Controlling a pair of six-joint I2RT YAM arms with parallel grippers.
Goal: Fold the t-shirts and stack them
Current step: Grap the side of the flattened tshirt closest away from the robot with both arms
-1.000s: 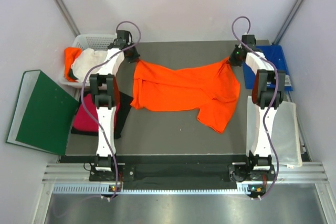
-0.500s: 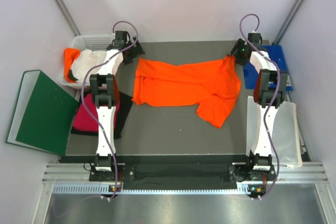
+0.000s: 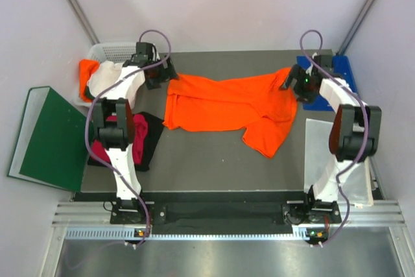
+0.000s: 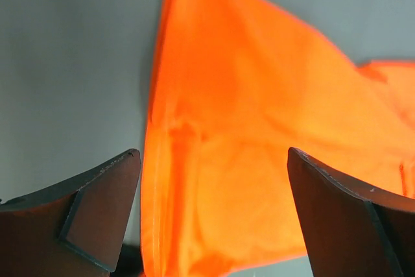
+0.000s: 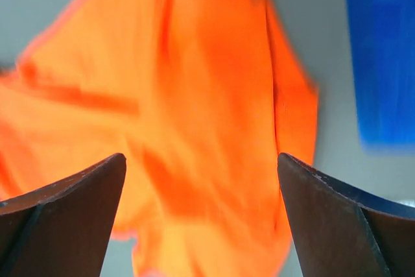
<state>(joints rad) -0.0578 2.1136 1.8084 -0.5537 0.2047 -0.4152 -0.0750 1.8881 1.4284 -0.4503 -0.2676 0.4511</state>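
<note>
Showing left end effector with jaws spread wide and nothing between them, poised just over the far left corner of a bright orange t-shirt. Showing right end effector equally wide and empty, over the far right corner of the same shirt. Lying loose on the grey counter, spread sideways across the far half, rumpled, one flap trailing toward the near right; not folded.

At the counter's left edge, heaped together and unfolded: magenta-pink t-shirt and black t-shirt. Slumped over a white basket at the far left: white t-shirt and second orange t-shirt.

Off to the sides: blue folder at far right, green binder at left.

No stack anywhere in view. Judging from this: one shirt merely laid out, all folding and stacking left to do.
</note>
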